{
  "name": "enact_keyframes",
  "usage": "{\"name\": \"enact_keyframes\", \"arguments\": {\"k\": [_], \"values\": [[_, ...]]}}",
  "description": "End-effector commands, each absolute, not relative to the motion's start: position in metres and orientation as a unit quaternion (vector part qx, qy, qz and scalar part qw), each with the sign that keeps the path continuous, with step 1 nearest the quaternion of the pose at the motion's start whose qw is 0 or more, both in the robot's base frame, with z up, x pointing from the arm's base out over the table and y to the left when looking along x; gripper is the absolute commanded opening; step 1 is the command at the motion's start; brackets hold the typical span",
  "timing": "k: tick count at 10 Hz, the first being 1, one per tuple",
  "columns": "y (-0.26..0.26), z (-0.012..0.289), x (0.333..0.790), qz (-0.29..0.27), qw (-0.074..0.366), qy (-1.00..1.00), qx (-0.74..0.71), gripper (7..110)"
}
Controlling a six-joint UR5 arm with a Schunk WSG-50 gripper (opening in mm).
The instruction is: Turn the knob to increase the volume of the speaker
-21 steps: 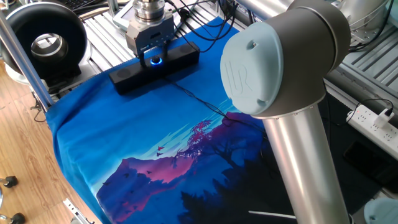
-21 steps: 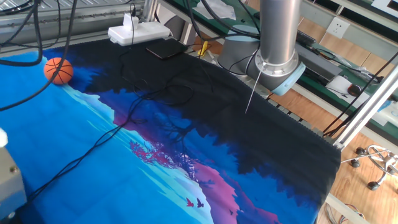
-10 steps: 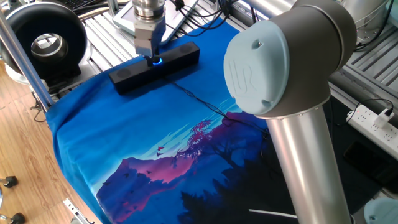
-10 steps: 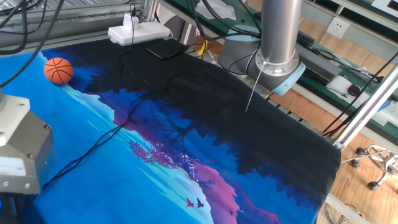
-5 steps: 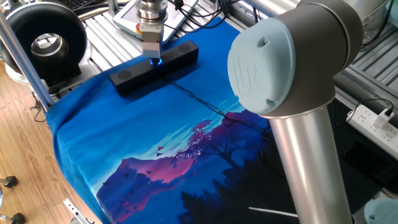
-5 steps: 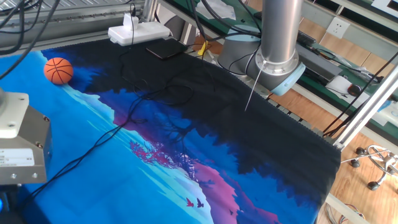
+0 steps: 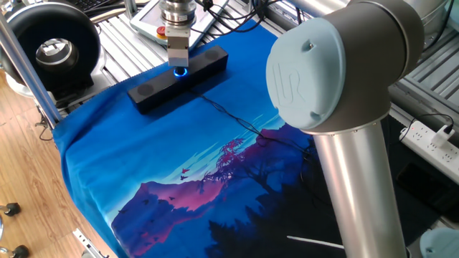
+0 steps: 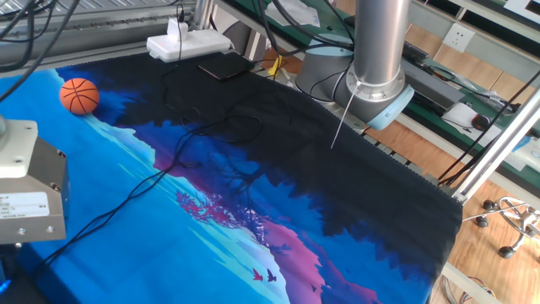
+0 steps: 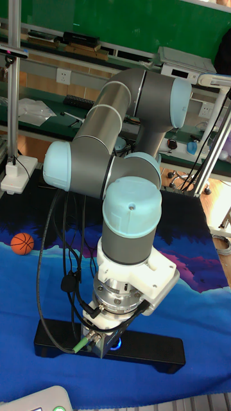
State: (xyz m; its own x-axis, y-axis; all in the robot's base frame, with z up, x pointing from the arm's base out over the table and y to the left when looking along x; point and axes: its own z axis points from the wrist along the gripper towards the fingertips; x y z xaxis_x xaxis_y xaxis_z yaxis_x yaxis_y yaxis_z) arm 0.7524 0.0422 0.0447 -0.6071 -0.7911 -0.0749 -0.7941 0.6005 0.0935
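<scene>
The speaker [image 7: 179, 77] is a long slim black bar lying on the blue cloth at the far side in one fixed view; it also shows at the bottom of the tall view as the speaker [image 9: 147, 352]. The knob [image 7: 179, 71] glows blue at its middle. My gripper [image 7: 178, 63] points straight down onto the knob, its narrow side facing the camera, fingers closed around the dial. In the tall view the gripper [image 9: 102, 343] hides most of the knob [image 9: 116, 347]. The other fixed view shows only the gripper's grey body [image 8: 25, 198] at the left edge.
A large round black ring device [image 7: 54, 46] stands left of the speaker. The speaker's thin cable [image 7: 237, 123] runs across the cloth. An orange ball [image 8: 78, 95], a white power strip [image 8: 187, 44] and a white pendant [image 7: 152, 16] lie near the edges. The arm's elbow [image 7: 337, 72] fills the foreground.
The gripper has twisted about its vertical axis on the knob, going from broad face to narrow side toward the camera. The speaker has shifted very slightly.
</scene>
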Motion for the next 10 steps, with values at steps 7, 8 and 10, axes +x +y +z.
{"name": "enact_keyframes", "arguments": {"k": [7, 8, 10], "values": [[0.033, 0.039, 0.759, 0.036, 0.015, 0.916, -0.400, 7], [0.032, 0.039, 0.759, 0.035, 0.014, 0.916, -0.398, 7], [0.029, 0.042, 0.759, 0.030, 0.012, 0.922, -0.386, 7]]}}
